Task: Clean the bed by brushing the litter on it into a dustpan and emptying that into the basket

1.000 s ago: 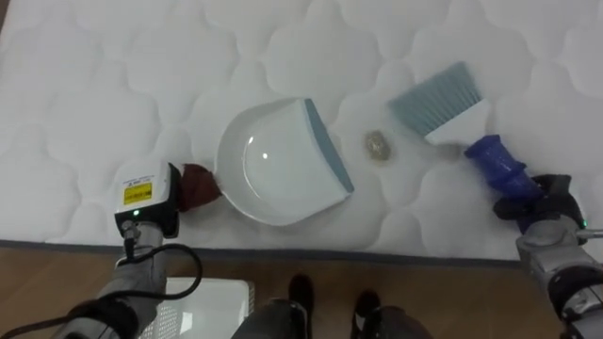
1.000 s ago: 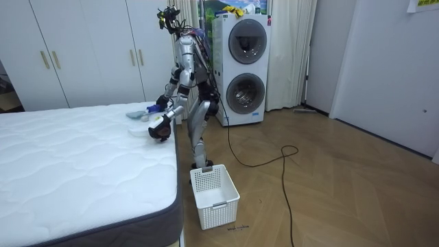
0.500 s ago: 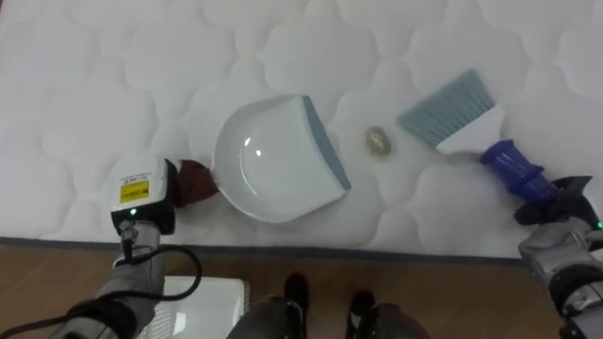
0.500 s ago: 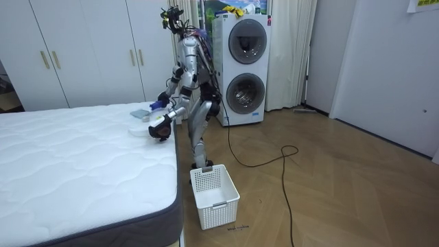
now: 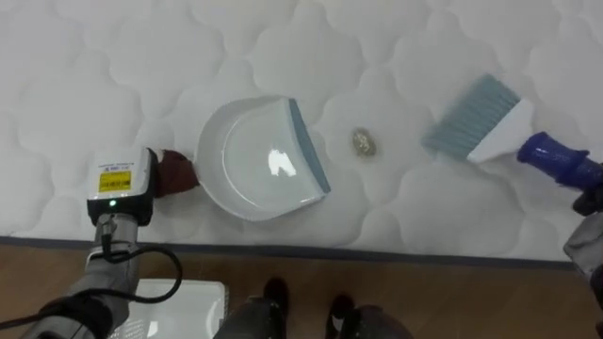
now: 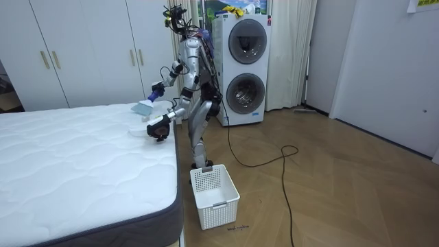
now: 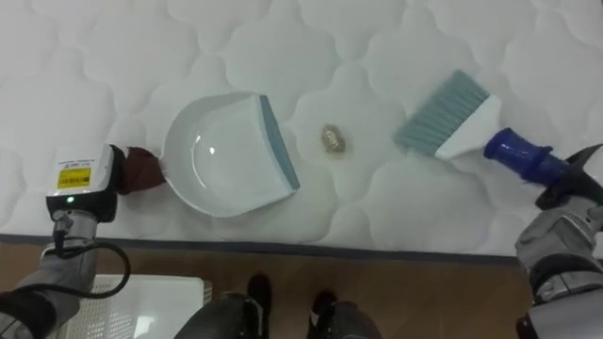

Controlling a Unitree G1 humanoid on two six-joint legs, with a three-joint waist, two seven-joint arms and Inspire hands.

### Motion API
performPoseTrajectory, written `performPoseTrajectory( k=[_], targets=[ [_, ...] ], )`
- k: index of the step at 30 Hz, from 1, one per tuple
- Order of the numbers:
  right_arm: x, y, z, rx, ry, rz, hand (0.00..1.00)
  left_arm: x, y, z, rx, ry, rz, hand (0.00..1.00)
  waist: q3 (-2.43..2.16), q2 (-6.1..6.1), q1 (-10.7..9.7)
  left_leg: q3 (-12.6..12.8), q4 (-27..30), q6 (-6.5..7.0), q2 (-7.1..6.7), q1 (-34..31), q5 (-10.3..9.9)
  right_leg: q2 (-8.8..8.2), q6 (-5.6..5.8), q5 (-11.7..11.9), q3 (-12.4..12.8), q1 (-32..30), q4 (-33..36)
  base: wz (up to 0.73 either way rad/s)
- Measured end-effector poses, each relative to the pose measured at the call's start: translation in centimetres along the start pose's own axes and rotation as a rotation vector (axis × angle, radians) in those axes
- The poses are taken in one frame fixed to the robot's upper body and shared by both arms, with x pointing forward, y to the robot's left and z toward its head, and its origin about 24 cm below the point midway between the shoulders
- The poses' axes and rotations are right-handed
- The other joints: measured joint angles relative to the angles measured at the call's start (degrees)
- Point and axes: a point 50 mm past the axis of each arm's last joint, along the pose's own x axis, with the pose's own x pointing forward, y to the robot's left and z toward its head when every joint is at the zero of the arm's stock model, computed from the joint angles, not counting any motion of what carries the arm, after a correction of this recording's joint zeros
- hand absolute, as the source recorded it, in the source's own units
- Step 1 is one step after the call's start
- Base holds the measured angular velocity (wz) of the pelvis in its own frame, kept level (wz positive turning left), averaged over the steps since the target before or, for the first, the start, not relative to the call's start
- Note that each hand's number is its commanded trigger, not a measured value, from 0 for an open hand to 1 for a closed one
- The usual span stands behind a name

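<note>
A white dustpan [image 5: 259, 155] with a grey-blue lip lies flat on the white quilted mattress [image 5: 85, 66], near its front edge. My left hand [image 5: 121, 184] is shut on the pan's dark handle [image 5: 177, 173]. A small beige scrap [image 5: 364, 142] lies on the mattress just right of the pan's lip. Further right, a brush [image 5: 476, 118] with pale blue bristles and a blue handle [image 7: 516, 155] is held off the scrap, bristles pointing toward it. My right hand [image 7: 565, 202] is shut on that handle. In the room view the brush [image 6: 143, 106] is raised above the bed.
I stand at the bed's corner, by its edge. A white slatted basket [image 6: 215, 195] sits on the wooden floor by my feet. Stacked laundry machines [image 6: 245, 62] stand behind me, and white wardrobes [image 6: 75, 51] line the wall beyond the bed.
My right arm has lifted the brush up and to the right, away from the scrap. The dustpan and the scrap have stayed put; the eye view has shifted a little.
</note>
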Motion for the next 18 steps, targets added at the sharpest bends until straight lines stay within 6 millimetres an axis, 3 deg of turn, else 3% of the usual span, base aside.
performPoseTrajectory(
  k=[6, 11, 18],
  targets=[
    [0.4, -0.4, 1.4, -0.265, -0.188, 0.022, 1.0, 0.3, 0.1, -0.3, 0.016, 0.012, -0.027, 1.0, 0.06, -1.78, 0.8, 0.2, -0.3, -0.17, 0.51, 0.3, -0.1, 0.43, -0.33, 0.2, -0.1, 0.3, -0.4, -0.03],
    [0.7, -1.1, 3.2, -0.422, -0.297, 0.013, 1.0, 0.7, 0.5, -0.9, 0.045, 0.006, -0.045, 1.0, 0.09, -2.45, 1.1, 0.0, -0.4, -0.46, 1.04, 0.8, -0.1, 0.95, -0.6, 0.6, -0.6, 1.3, -1.5, -0.03],
    [0.7, -2.1, 6.4, -0.65, -0.486, -0.028, 1.0, 1.3, 1.0, -1.3, 0.062, 0.007, -0.052, 1.0, 0.35, -3.26, 3.5, 0.3, -0.9, -1.2, 3.12, 1.3, -0.5, 3.18, -1.29, 2.3, -1.2, 3.0, -5.5, -0.11]
  ],
)
